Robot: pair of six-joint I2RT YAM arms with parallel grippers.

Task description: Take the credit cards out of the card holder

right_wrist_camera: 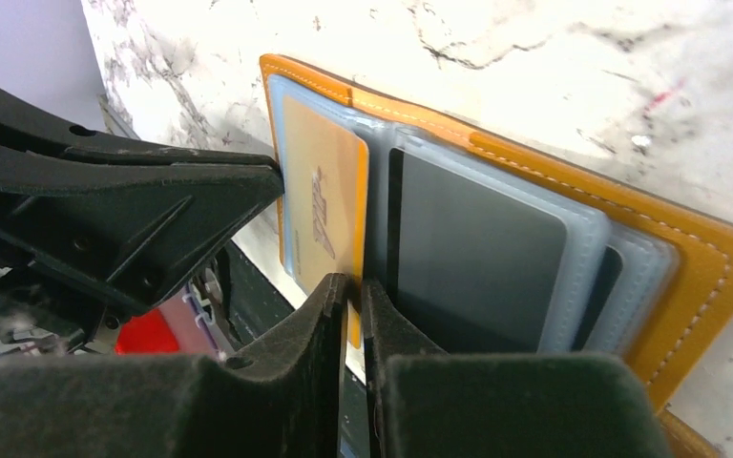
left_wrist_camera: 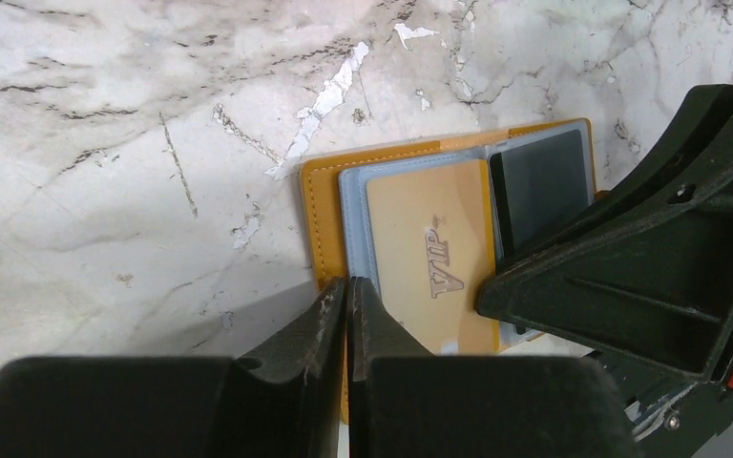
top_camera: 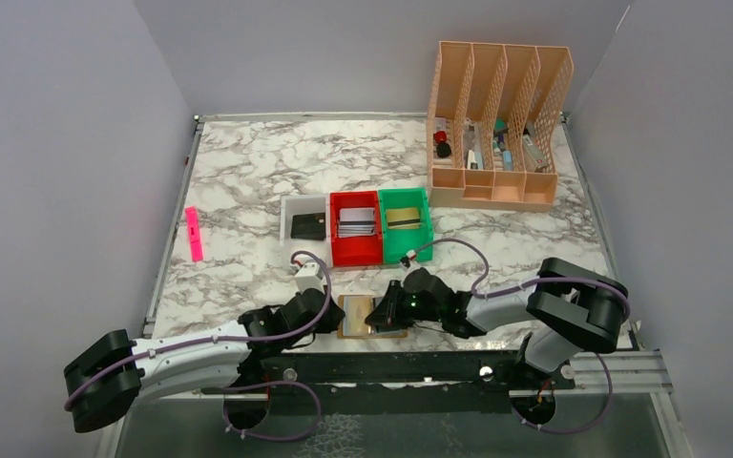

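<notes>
Obs: left pincer [left_wrist_camera: 348, 296] squeezed almost together, nipping the near edge of the flat tan-brown rectangular card holder [left_wrist_camera: 317, 219]. The right pincer [right_wrist_camera: 355, 291] pinches the edge of the gold plastic card [right_wrist_camera: 323, 191] marked VIP in its pale blue sleeve. Holder lies open on the white marble-patterned desk [left_wrist_camera: 105, 143], near the front edge.

Top view doesn't help much: the left gripper [top_camera: 334, 314] and right gripper [top_camera: 378, 312] sit over the card holder [top_camera: 354, 322] and cover part of it. The bits in the peach organizer [top_camera: 496, 143] are too small to make out.

Left wrist: the holder's near edge vanishes between the left fingers, and the right gripper blocks the bottom of the dark card [left_wrist_camera: 539, 186].

Right wrist: the gold VIP card [right_wrist_camera: 324, 205] drops out of sight between the fingers [right_wrist_camera: 296, 334]. The holder's far corner is inside the frame, and there's a red blur [right_wrist_camera: 148, 336] behind.
</notes>
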